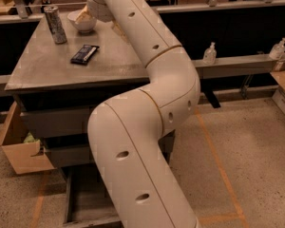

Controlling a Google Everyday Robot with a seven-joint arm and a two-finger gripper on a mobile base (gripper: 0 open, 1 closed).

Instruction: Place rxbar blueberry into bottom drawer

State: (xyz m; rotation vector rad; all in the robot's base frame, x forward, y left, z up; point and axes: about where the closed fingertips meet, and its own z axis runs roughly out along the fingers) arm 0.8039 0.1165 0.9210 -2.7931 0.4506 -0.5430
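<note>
The rxbar blueberry (84,54), a flat dark-wrapped bar, lies on the grey cabinet top (47,68), left of my arm. My gripper (89,13) is at the far end of the long white arm, at the back of the cabinet top beside a white bowl (81,23). It is behind and above the bar and mostly hidden by the wrist. The bottom drawer (85,201) is pulled out at floor level in front of the cabinet, partly hidden by my arm.
A silver patterned can (55,24) stands upright at the back left of the top. A cardboard box (23,156) sits on the floor left of the cabinet. Two sanitizer bottles (209,54) (278,49) stand on a ledge to the right.
</note>
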